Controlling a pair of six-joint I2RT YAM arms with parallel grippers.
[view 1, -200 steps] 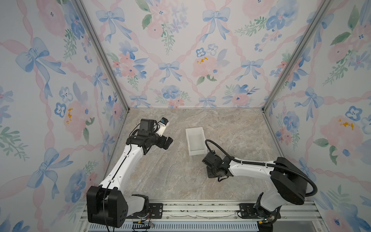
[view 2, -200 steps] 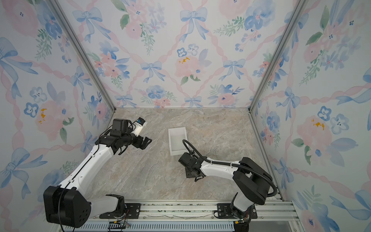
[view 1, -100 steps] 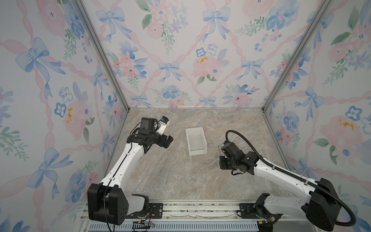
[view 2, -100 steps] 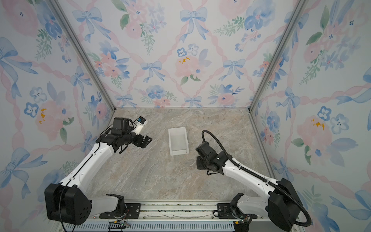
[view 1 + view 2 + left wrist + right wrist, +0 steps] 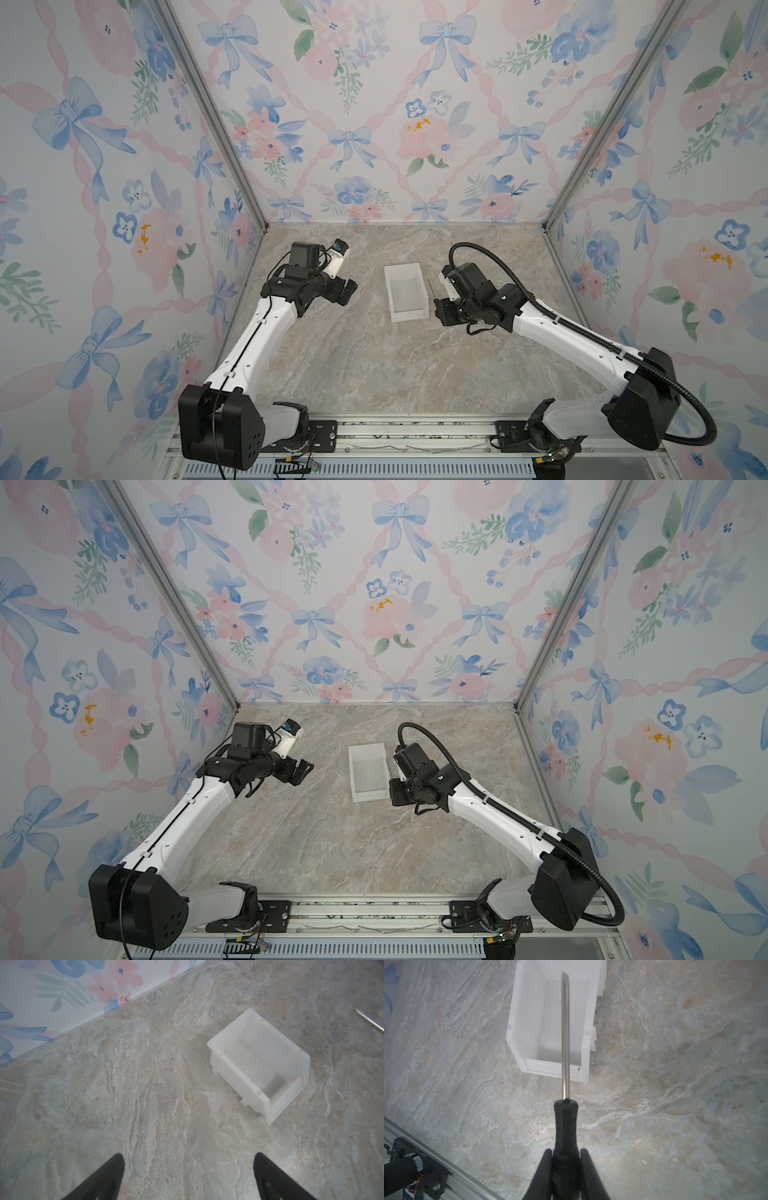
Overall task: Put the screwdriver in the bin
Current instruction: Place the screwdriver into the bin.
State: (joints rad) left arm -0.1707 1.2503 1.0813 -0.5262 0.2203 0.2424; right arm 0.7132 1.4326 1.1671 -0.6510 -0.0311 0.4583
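The screwdriver (image 5: 565,1124) is clamped by its black handle between the jaws of the right gripper (image 5: 565,1151), which are closed tightly on it, and its thin grey metal shaft is pointed straight out ahead of the fingers. In the right wrist view the shaft is seen in line with the open top of the white plastic bin (image 5: 548,1068), across its lowered front lip. In a top view the shaft (image 5: 432,289) is seen just beside the bin's (image 5: 409,314) wall on the right arm's side, so the tool is not lying in the bin. Whether the tip is over the rim cannot be told. The bin is set upright on the marbled tabletop (image 5: 374,365), between the two arms. The left gripper (image 5: 189,1159) is held well apart from the bin, towards the left wall, with its black jaws spread wide and nothing between them. In the left wrist view the bin (image 5: 228,1068) is seen with nothing inside it.
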